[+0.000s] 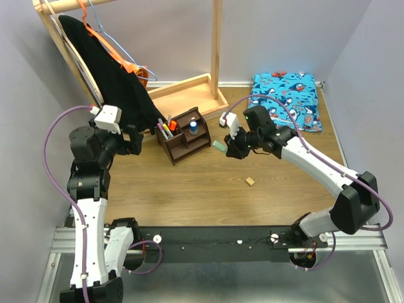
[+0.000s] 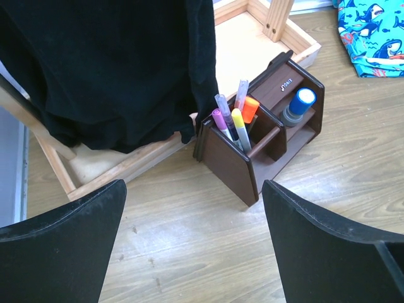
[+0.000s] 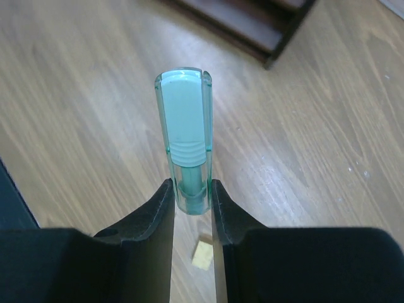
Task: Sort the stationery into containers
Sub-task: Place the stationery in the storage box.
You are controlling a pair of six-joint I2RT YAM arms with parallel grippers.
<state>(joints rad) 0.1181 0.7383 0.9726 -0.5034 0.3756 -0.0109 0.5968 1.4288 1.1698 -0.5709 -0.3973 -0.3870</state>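
Careful, your right gripper (image 3: pixel 190 188) pinches the highlighter (image 3: pixel 184 120) only by its tail, so it may swivel; left gripper (image 2: pixel 192 196) gapes empty.

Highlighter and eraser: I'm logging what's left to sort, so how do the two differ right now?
The highlighter is mint-green and long; the eraser is tan and a tiny cube. The highlighter is clamped in the right gripper, off the table; the eraser lies loose on the table, touched by nothing. Both are outside the organiser.
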